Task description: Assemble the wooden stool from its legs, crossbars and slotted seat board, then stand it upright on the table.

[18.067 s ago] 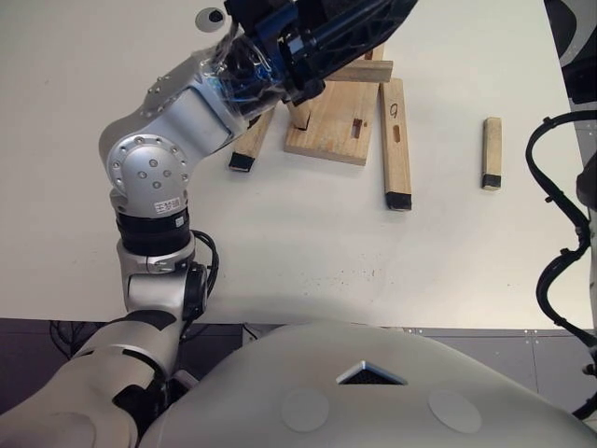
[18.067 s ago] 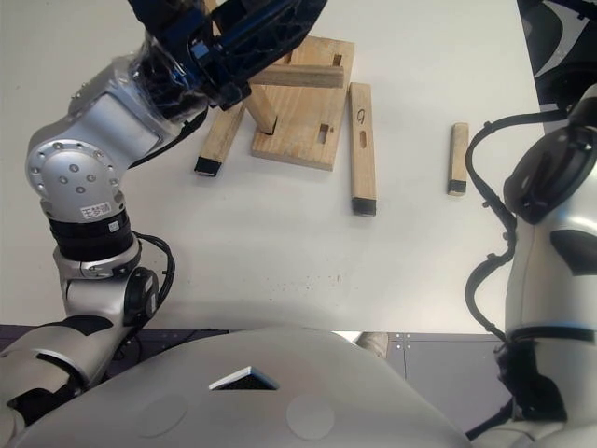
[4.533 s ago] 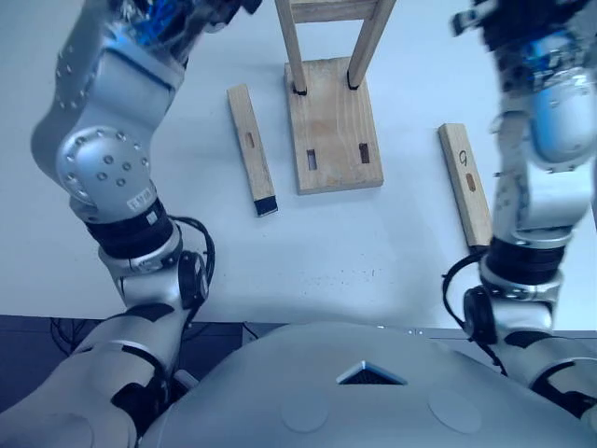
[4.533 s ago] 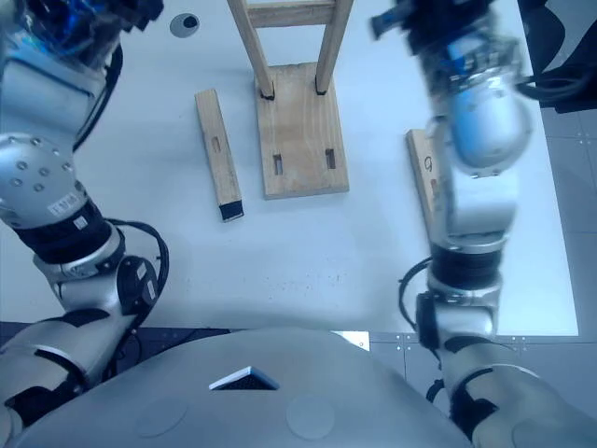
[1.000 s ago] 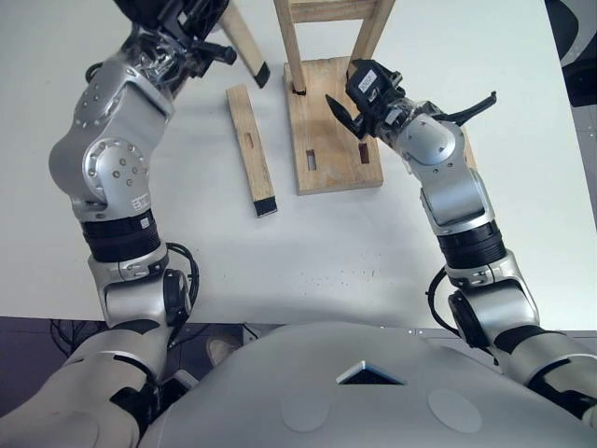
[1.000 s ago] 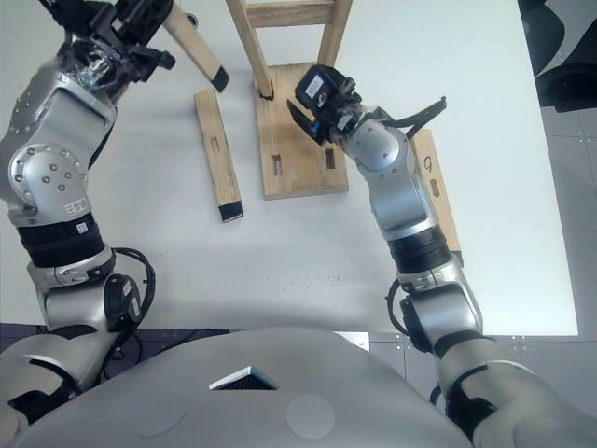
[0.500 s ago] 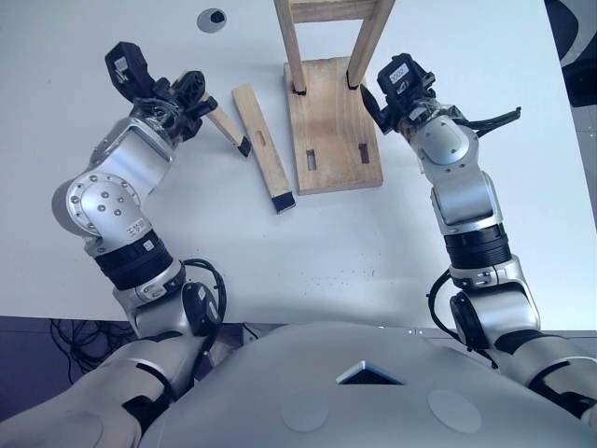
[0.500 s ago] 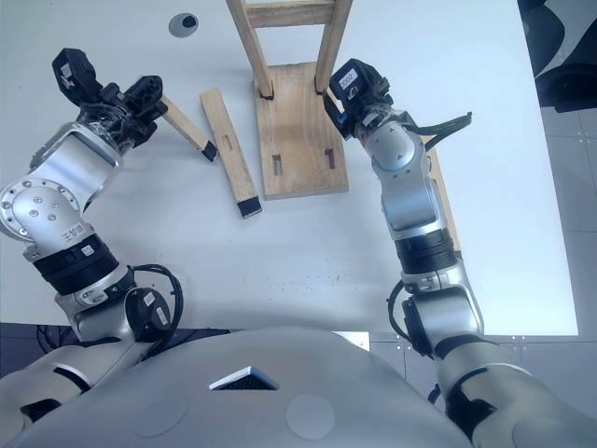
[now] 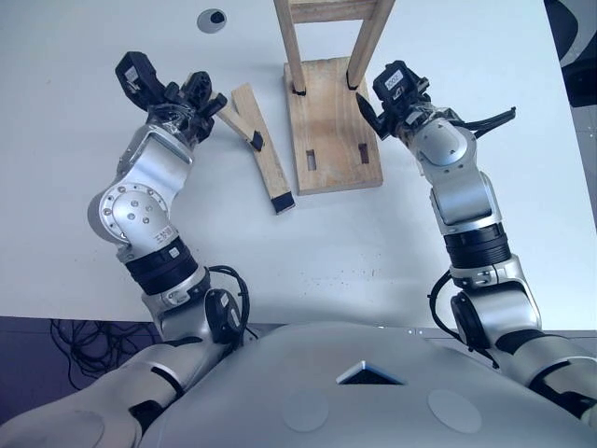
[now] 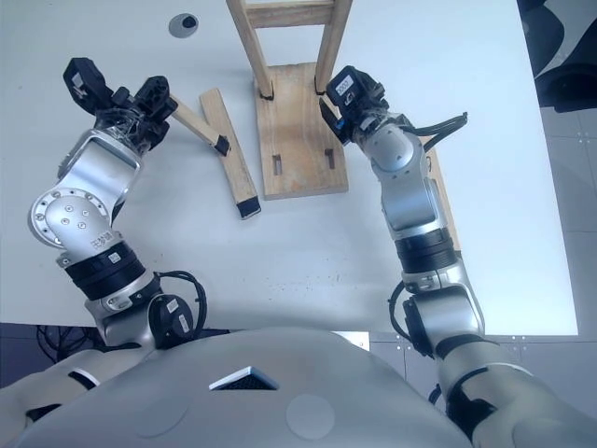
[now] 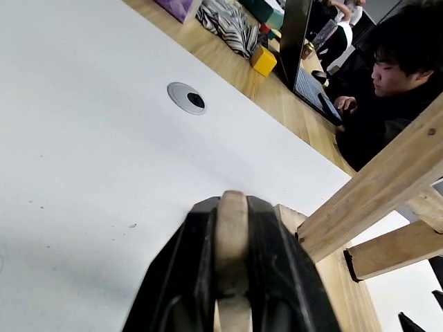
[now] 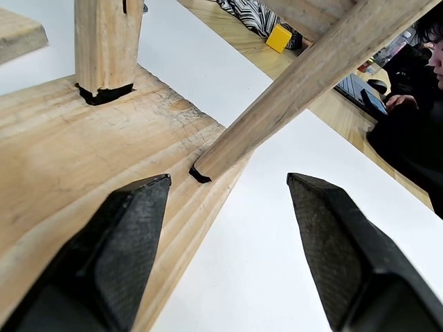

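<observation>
White and smooth, the surface [image 9: 373, 252] carries a flat pale-wood seat board [image 9: 331, 121] cut with rectangular slots. Two square upright legs [image 9: 291, 47] stand in its far slots, joined by a crossbar [image 9: 326, 9]. Left of the board lies a long slotted leg [image 9: 270, 173] with a black near end. The left gripper [image 9: 203, 101] is clamped on a shorter black-tipped stick [image 9: 235, 126] whose tip crosses over that leg. The right gripper [image 12: 228, 181], fingers apart, sits at the foot of the right upright leg [image 9: 366, 42]. Another leg [image 10: 440, 191] lies right of the board, partly under the right arm.

One seat board [image 9: 331, 140], perhaps six sticks [image 9: 273, 177].
</observation>
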